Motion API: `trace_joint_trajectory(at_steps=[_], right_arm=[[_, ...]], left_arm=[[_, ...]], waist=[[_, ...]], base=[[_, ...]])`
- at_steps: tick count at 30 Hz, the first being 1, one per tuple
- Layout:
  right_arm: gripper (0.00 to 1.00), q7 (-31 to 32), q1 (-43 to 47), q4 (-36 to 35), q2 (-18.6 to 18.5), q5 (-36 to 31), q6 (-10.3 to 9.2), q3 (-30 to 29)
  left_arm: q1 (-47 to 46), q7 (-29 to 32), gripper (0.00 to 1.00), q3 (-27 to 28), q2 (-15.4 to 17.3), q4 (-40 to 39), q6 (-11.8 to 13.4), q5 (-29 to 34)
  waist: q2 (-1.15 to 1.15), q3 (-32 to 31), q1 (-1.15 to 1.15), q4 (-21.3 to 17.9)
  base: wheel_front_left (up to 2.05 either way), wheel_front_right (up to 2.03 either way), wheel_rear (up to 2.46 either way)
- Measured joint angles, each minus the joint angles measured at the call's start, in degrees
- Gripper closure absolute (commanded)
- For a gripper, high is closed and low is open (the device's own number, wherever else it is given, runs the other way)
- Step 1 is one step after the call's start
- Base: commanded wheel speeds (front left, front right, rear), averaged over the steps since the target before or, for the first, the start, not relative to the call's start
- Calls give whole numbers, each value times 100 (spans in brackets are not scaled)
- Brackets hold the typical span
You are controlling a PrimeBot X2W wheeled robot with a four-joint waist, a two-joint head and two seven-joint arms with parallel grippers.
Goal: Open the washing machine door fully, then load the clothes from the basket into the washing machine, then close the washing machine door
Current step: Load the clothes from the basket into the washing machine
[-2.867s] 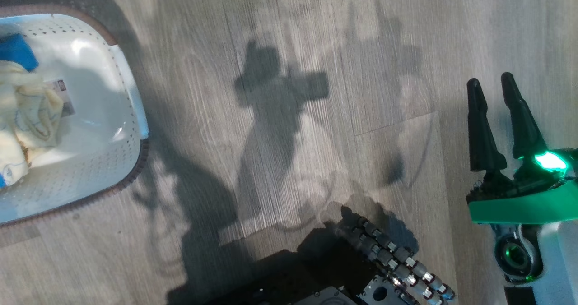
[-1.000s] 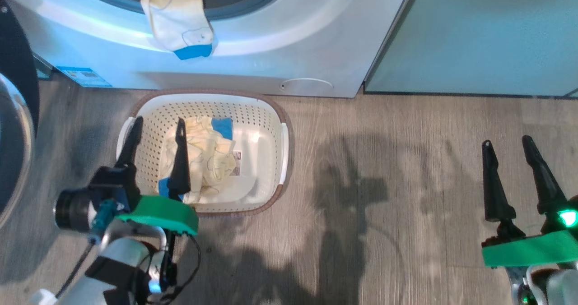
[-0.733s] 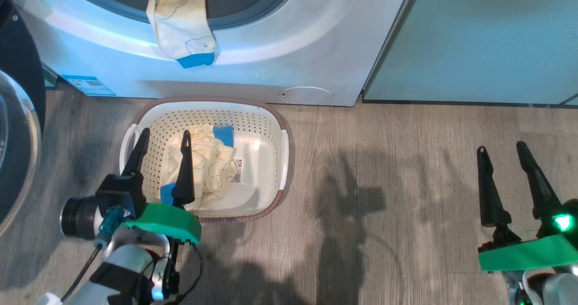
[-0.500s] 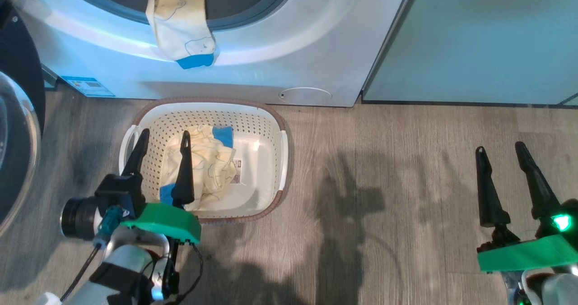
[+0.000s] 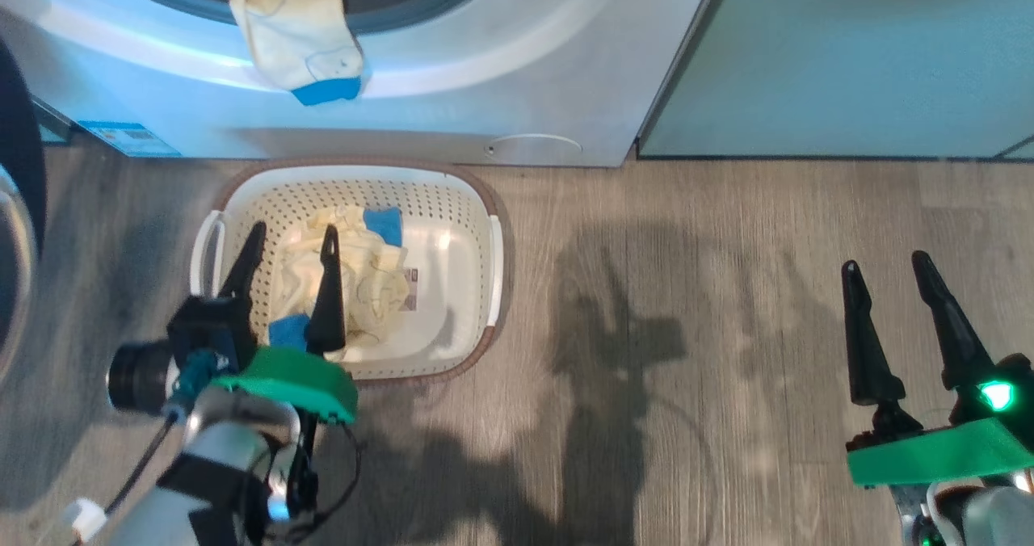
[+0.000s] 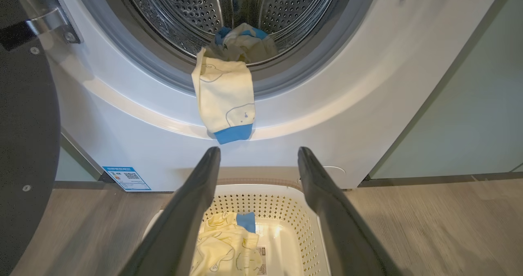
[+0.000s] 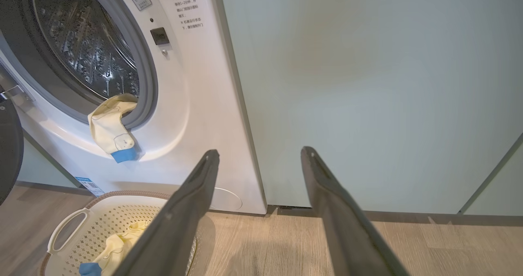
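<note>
The washing machine (image 5: 485,86) stands open at the top of the head view, and its door (image 6: 24,125) is swung out to the left. One cream garment with a blue cuff (image 6: 224,100) hangs over the drum mouth's lip, and more fabric lies inside the drum (image 6: 241,39). The basket (image 5: 452,207) sits on the floor in front of the machine and holds the other clothes (image 5: 367,279). My left gripper (image 5: 294,229) hovers open above the basket's left half, holding nothing. My right gripper (image 5: 884,260) is open and empty over bare floor far to the right.
A pale green cabinet (image 7: 367,84) stands right of the washer. Grey wood floor (image 5: 687,328) stretches between the basket and my right gripper. The open door's black rim (image 5: 16,166) juts out at the left edge.
The head camera swung from the floor up to the washer, then shifted a little, so the whole picture slid left. Both grippers stay open; the left one has moved into the head view, while the right one has moved only a little.
</note>
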Motion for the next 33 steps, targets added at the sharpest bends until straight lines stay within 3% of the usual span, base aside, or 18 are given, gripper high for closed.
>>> trace_joint_trajectory(at_steps=[28,33], right_arm=[[0,0,-740,-156,0,650,0,178],[0,0,-790,-152,0,710,0,227]], left_arm=[[-3078,167,0,245,257,2681,-960,-349],[-3566,175,0,354,287,3240,-1003,-350]], waist=[[0,1724,2,-788],[-1,1890,1,-902]], base=[[0,0,0],[0,0,0]])
